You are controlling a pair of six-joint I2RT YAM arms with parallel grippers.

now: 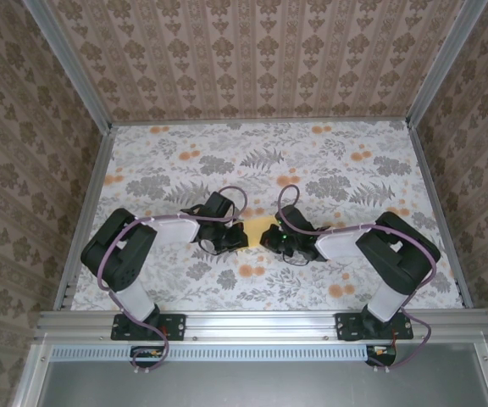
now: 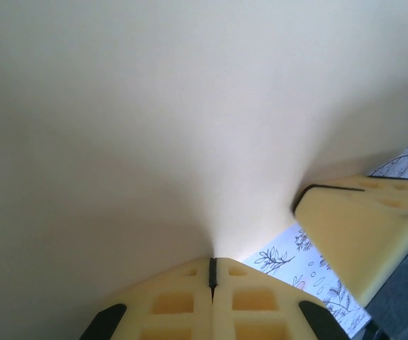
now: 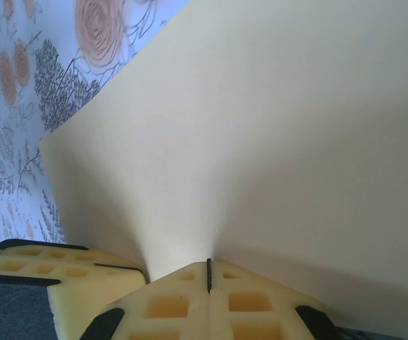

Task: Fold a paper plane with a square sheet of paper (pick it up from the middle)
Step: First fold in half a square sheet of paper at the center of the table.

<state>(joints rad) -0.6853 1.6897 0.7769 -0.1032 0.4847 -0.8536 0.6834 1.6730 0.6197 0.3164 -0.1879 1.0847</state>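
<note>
Centre of overhead view: square sheet of paper held between left gripper and right gripper, each pinched closed on it. The grippers cover its sides; flowered tabletop surrounds. Right wrist view: its edge runs lower left to upper right.

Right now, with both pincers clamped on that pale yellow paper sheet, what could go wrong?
The left pincer and the right pincer are both shut on the thin pale-yellow square sheet of paper, close together; pulling apart could tear it. The paper puckers at each pinch, so stray creases may spoil the fold. The two pincers sit near each other and might collide.
</note>
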